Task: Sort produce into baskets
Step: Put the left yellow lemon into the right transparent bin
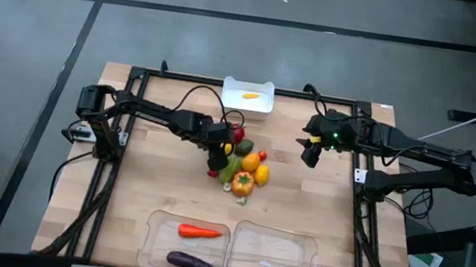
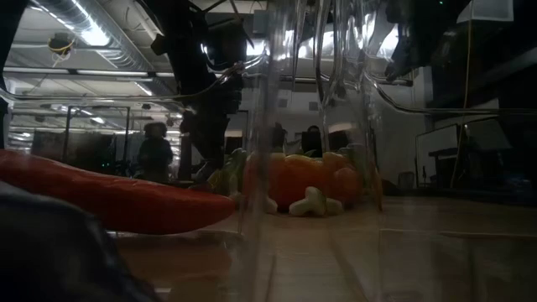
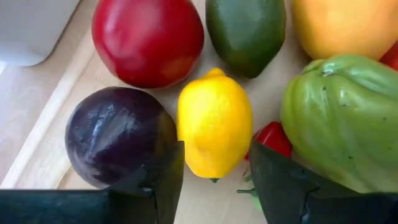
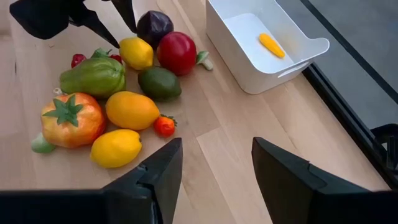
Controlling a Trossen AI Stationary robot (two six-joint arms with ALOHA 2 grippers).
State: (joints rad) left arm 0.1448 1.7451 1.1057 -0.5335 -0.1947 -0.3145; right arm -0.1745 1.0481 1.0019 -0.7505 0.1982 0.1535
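Fingers of your left gripper [image 3: 211, 186] stand parted, gripping nothing, astride the lemon [image 3: 214, 123], whose long axis runs straight ahead between them; right gripper [image 4: 214, 180], likewise empty, hangs well off the pile.

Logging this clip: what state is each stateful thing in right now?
Left hand: open, fingers straddling the lemon, not closed on it.
Right hand: open, empty, above bare table.
White bin: holds one small yellow piece.
Left clear tray: holds carrot and eggplant.
Right clear tray: empty.
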